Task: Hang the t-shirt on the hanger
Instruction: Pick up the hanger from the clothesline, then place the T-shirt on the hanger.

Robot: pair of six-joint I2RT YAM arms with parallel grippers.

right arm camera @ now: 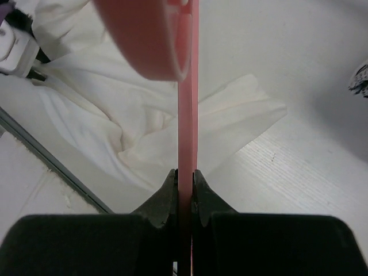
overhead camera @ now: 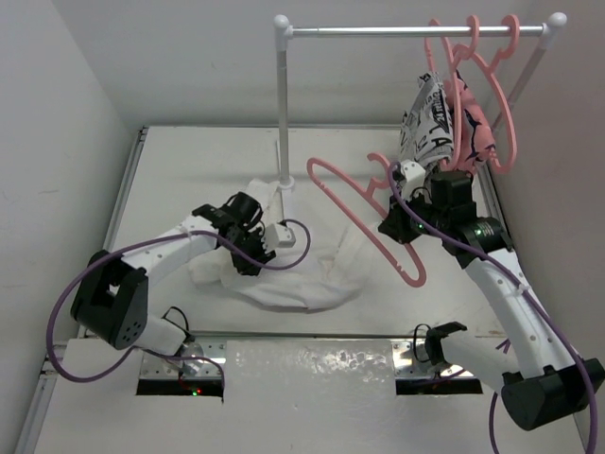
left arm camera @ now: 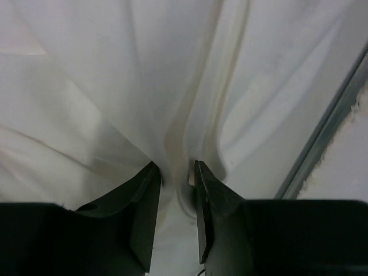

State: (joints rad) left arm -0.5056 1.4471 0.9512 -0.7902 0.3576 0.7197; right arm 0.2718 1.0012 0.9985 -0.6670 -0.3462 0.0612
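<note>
The t-shirt lies crumpled on the table at the foot of the rack. The left jaws straddle a raised fold of it, nearly closed, though I cannot tell whether they truly pinch it. The right jaws are clenched on the hanger, held tilted over the t-shirt's right edge.

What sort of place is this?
Likely a robot test cell, not a home: bare white walls, left arm and right arm bolted to a white table, a small clothes rail with pink hangers.
</note>
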